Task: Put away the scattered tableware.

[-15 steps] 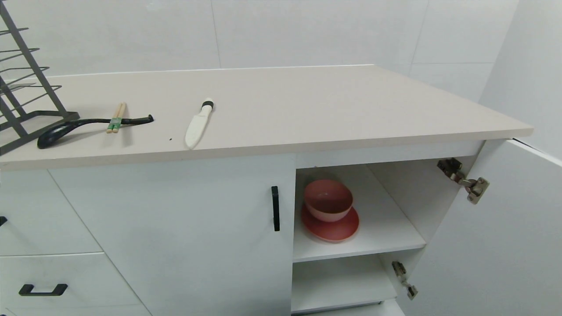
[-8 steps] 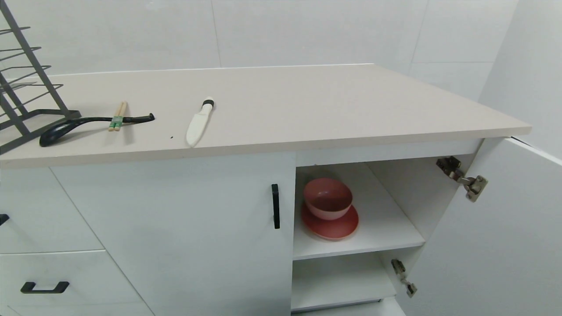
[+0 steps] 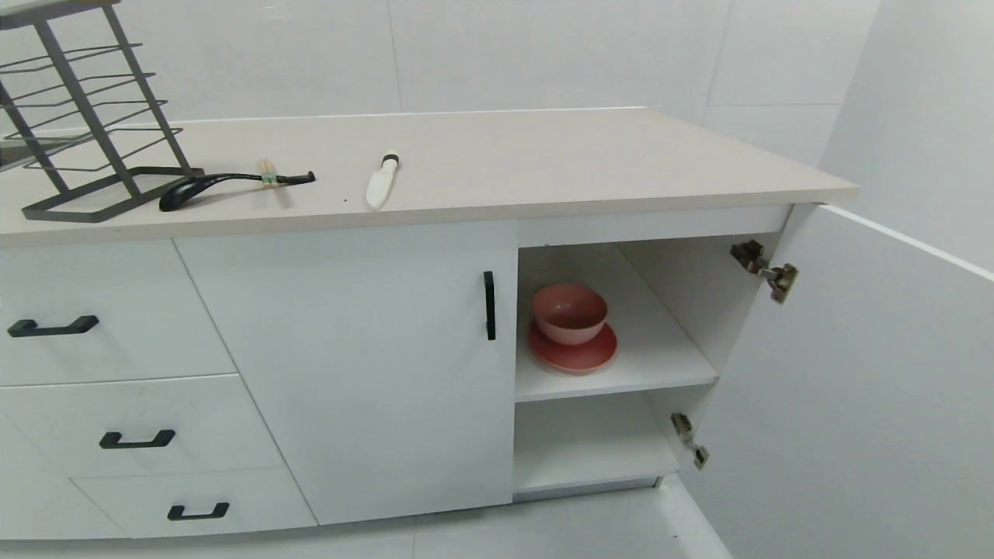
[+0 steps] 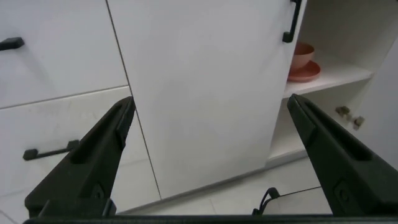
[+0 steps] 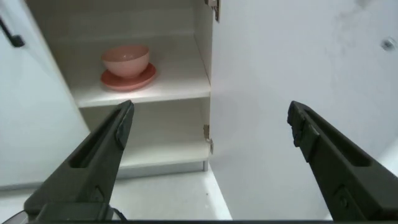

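On the beige counter [image 3: 505, 155] lie a black ladle [image 3: 177, 197], a pair of chopsticks [image 3: 269, 175] across its handle, and a white knife [image 3: 380, 186] with a black band. Inside the open cupboard, a pink bowl [image 3: 569, 312] sits on a red plate [image 3: 575, 359] on the upper shelf. My left gripper [image 4: 210, 106] is open, low in front of the closed cupboard door [image 4: 199, 81], with the bowl [image 4: 301, 55] off to one side. My right gripper [image 5: 210, 111] is open, facing the open cupboard, well back from the bowl [image 5: 125, 60] and plate [image 5: 127, 79].
A dark wire rack [image 3: 109, 203] stands at the counter's left end. The cupboard's right door [image 3: 854, 388] is swung wide open toward me. The lower shelf [image 3: 590, 446] is bare. Three drawers [image 3: 101, 310] with black handles are at the left. A tiled floor lies below.
The whole head picture has shifted: the cabinet looks farther off and higher, with more drawers and floor showing. The camera has moved; the tableware lies where it was.
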Motion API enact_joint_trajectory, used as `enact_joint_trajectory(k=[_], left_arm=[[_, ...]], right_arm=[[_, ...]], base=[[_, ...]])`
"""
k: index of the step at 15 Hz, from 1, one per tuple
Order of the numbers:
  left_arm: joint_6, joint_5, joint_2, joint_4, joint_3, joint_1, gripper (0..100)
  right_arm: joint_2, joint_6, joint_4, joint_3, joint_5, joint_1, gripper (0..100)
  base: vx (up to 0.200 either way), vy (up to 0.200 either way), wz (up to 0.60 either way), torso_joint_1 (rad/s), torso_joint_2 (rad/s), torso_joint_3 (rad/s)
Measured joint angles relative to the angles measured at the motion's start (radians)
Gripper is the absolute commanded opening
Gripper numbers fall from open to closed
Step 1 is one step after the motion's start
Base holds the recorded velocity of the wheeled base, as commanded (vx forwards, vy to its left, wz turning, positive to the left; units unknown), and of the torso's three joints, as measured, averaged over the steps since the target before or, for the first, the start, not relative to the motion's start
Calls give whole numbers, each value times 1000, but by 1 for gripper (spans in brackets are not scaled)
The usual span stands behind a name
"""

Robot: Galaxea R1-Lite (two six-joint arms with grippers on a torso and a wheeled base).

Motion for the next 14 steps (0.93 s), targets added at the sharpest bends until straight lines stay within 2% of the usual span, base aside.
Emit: enact_joint_trajectory(k=[1,3,6,11,14], left_arm=[[0,0,0,0,0,0,100],[-1,1,0,1,0,-1,100],[-23,0,0,1,0,1,100],[-37,0,0,3,0,0,100],[-80,1,0,1,0,0,100]], right_arm=[[-1,0,-1,0,0,0,0],[-2,0,-1,0,0,-1,0],[-2,0,0,0,-1,0,0],[-2,1,-1,0,-1,0,0],[-2,1,0,0,0,0,0]], base=[[-200,-200,0,7,2,-2],[-200,-200,0,2,7,2],[-200,-200,0,2,-2,2],[-200,0,0,0,3,3],[0,-200,0,4,-1,5]])
